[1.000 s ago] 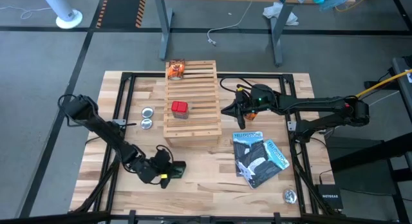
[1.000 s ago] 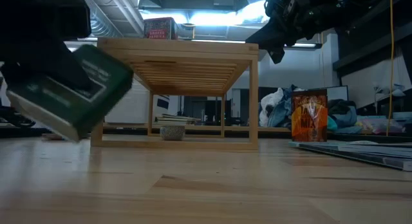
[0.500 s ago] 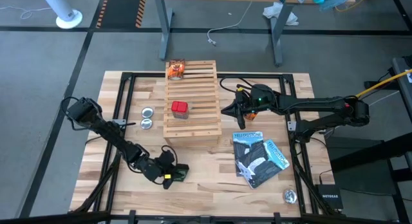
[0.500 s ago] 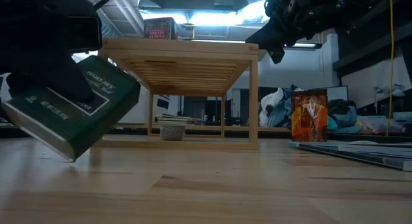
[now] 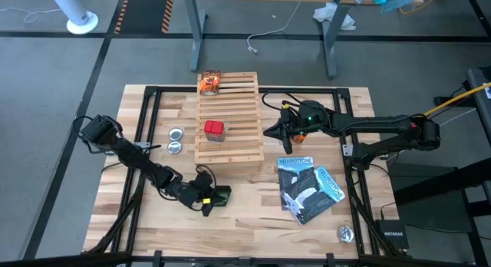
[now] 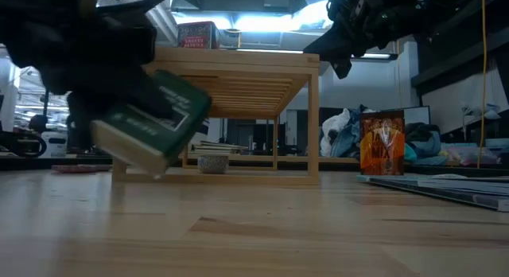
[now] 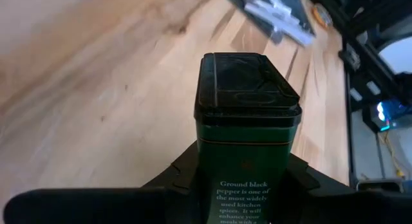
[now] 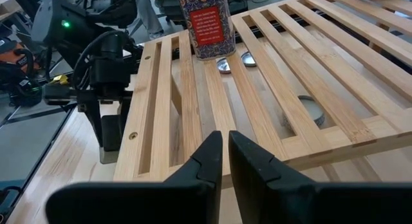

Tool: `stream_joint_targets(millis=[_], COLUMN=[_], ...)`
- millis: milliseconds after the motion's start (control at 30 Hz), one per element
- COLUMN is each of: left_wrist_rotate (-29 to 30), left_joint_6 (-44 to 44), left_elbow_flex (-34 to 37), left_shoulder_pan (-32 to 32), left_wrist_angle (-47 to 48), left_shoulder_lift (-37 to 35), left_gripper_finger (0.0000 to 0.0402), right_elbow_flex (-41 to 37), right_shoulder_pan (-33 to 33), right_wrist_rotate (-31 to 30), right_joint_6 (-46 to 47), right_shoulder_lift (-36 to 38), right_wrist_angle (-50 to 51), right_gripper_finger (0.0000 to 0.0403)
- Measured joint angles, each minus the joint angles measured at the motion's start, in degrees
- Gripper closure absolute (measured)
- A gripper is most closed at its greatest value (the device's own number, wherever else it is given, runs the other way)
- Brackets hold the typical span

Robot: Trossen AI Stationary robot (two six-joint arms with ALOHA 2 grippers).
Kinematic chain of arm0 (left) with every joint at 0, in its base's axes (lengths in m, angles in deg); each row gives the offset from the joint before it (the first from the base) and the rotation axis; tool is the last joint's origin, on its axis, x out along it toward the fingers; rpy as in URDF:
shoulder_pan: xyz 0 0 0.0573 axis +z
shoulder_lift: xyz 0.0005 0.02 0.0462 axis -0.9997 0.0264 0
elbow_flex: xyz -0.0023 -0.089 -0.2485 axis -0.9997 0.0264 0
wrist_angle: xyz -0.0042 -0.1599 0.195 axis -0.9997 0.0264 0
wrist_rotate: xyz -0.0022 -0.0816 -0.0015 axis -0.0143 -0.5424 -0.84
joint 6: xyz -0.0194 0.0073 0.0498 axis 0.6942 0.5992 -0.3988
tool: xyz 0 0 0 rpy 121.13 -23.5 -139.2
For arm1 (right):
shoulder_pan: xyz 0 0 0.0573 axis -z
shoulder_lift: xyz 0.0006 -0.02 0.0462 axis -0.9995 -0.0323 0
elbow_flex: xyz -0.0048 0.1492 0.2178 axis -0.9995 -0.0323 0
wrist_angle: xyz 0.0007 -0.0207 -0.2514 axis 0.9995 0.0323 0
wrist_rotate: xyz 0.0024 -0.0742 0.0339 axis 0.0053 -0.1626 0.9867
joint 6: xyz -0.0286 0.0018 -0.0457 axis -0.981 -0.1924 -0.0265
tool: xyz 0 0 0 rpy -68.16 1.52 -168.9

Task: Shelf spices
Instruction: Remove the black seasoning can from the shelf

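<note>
High view shows the left gripper (image 5: 209,199) low over the near part of the table (image 5: 253,221), just in front of the shelf (image 5: 228,121), its fingers clamped on a dark green box (image 5: 219,196). Left wrist view has that box (image 7: 246,147) upright between the two dark fingers, black lid away from the camera, white print reading "Ground black pepper" on its face. In the low view the box (image 6: 155,122) hangs tilted, clear of the wood, with the arm's dark bulk above it.

Outward from there, the shelf stands at the table's middle. A red box (image 5: 214,130) sits on its slats, left of centre, and an orange packet (image 5: 209,83) stands at its far left corner. Two silver tins (image 5: 176,140) lie on the table left of the shelf, a third (image 5: 345,233) at the near right corner. Two booklets (image 5: 307,187) lie overlapped right of the shelf's near end.

The right gripper (image 5: 270,132) hovers beside the shelf's right edge, above slat height. Right wrist view shows its fingers (image 8: 207,161) nearly together, a thin gap between, holding nothing, with the red box (image 8: 206,23) across the slats beyond.
</note>
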Motion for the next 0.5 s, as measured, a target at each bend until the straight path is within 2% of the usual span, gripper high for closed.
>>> stream_joint_targets(millis=[300,500], left_wrist_rotate=[3.09,9.01], left_joint_6=[-5.1,-9.1], left_elbow_flex=[0.0,-0.03], left_shoulder_pan=[1.99,2.01], left_wrist_angle=[-6.42,-10.97], left_shoulder_lift=[-0.02,2.1], left_gripper_finger=[0.03,0.03], right_elbow_flex=[0.0,0.0], right_shoulder_pan=[0.0,0.0], right_wrist_rotate=[0.0,0.0], right_joint_6=[0.0,0.0], right_shoulder_lift=[0.0,0.0], right_wrist_angle=[0.0,0.0], right_gripper_finger=[0.037,0.037])
